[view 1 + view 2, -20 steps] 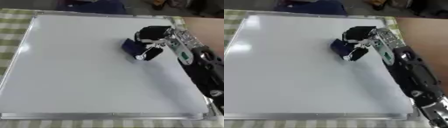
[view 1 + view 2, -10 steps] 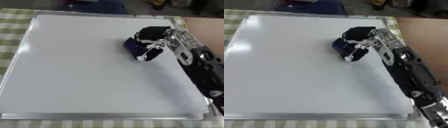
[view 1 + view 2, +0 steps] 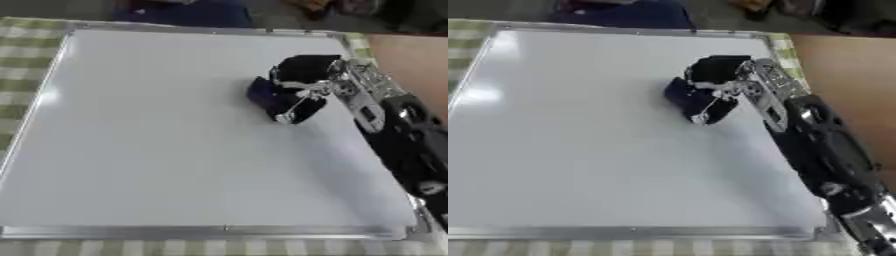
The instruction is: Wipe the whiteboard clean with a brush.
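1. The right hand [image 3: 302,82] reaches in from the right side, fingers curled around a dark blue brush [image 3: 267,97].
2. The brush sits under the fingers, on the hand's left side, pressed against the whiteboard [image 3: 157,150].
3. The whiteboard surface around the hand appears plain white.
4. A green checked cloth [image 3: 22,30] lies beneath the whiteboard.

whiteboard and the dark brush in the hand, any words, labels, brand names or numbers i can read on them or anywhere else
None can be read.
White whiteboard with a silver frame: its surface shows no writing or marks.
Dark blue brush, held by the right hand: no label shows.
Black and silver right arm: no readable marking.
Green and white checked tablecloth: pattern only, no text.
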Robot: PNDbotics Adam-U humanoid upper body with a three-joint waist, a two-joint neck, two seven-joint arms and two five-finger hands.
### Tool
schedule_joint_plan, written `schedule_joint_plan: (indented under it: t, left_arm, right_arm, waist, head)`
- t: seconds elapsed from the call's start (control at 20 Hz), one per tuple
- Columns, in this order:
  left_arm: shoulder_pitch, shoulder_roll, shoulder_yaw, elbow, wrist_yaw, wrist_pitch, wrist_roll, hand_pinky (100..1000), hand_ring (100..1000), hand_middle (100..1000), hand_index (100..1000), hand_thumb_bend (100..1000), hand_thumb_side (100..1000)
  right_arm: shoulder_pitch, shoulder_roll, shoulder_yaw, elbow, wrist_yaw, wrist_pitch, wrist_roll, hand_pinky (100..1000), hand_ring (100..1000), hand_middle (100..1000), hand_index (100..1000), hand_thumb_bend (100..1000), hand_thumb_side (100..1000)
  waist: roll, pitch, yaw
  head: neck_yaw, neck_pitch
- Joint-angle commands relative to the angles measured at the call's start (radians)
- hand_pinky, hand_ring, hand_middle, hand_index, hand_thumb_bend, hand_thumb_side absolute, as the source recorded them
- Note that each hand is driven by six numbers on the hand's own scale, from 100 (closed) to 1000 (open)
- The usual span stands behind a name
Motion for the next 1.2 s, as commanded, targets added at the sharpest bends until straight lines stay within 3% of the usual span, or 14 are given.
schedule_joint_plan:
  t: [0.05,1.2]
  left_arm:
    - [-0.009,0.013,0.001,-0.019,0.005,0.000,-0.002,449,499,517,522,104,976]
    - [-0.011,0.015,0.002,-0.019,0.006,0.001,0.001,451,502,517,523,106,974]
  right_arm:
    - [-0.015,-0.040,-0.012,-0.018,0.014,-0.037,0.027,453,483,168,286,100,301]
    - [0.015,-0.011,0.027,-0.066,0.093,-0.062,-0.009,411,414,100,214,100,265]
  waist:
    - [0.005,-0.021,-0.001]
    - [0.004,-0.026,-0.011]
  head:
    - [-0.003,-0.014]
    - [0.006,0.003]
